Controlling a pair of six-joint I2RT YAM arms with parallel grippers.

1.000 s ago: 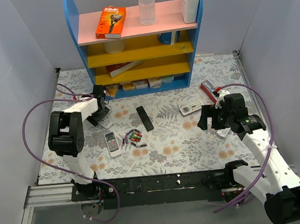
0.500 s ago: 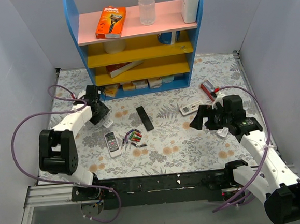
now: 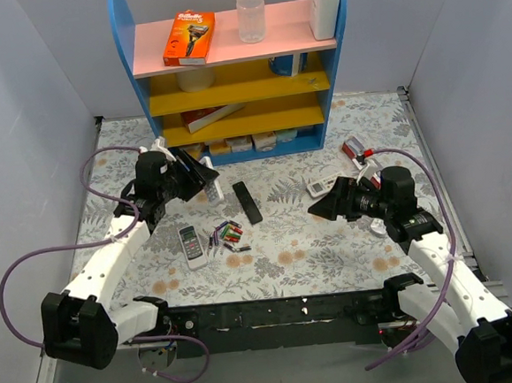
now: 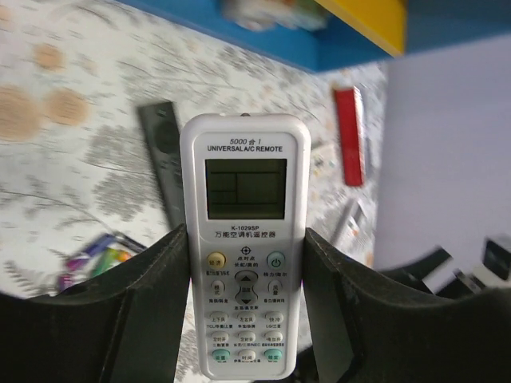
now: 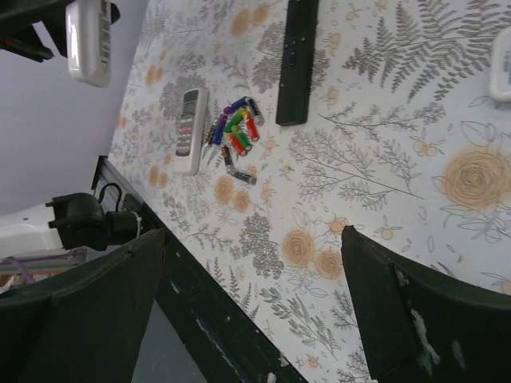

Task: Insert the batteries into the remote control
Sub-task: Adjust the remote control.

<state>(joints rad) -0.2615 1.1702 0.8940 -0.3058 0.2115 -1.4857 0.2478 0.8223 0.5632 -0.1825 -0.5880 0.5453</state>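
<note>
From above, the left gripper had come up off the flowered table, where it sat low a second ago, and swung toward the middle. It carried a white A/C remote in the air just left of the black remote control. The right gripper had crept in from the right and hung empty. The batteries lay untouched in their cluster just in front of the black remote, with a grey-white remote beside them. To my eye the arm had lifted the remote to be loaded, but loading had not begun.

The left wrist camera showed what the overhead could not. The jaws were half closed and clamped on the sides of the white remote's lower half, display facing the lens. The black remote lay flat on the table behind it.

The right wrist camera settled the other hand: its fingers stood spread to their widest with only table between them. It looked down on the batteries, the black remote lying near them, and the lifted white remote.
</note>
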